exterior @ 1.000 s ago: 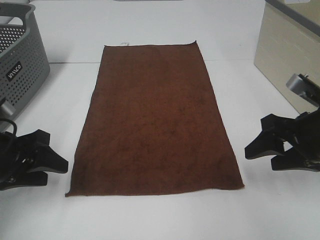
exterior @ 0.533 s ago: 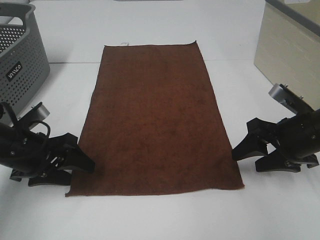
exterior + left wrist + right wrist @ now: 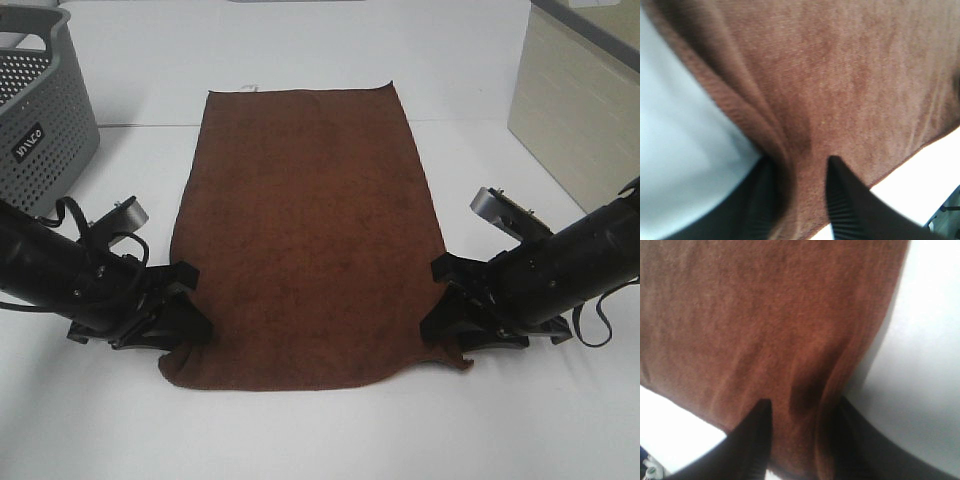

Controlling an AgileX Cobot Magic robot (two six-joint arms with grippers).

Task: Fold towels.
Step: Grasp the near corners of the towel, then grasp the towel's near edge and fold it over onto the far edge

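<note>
Two pincers down on one towel [image 3: 310,200], reddish-brown, flat on the white table [image 3: 300,430], long side running six to twelve. My left pincer [image 3: 195,305], at eight o'clock, is closing on the near left corner, cloth bunched between its fingers [image 3: 850,200]. My right pincer [image 3: 432,300], at four o'clock, is closing on the near right corner likewise. White tag [image 3: 250,88] at the far left corner. Grey basket [image 3: 40,110] at ten o'clock; its label [image 3: 28,141] carries white lettering, too small to read surely.
</note>
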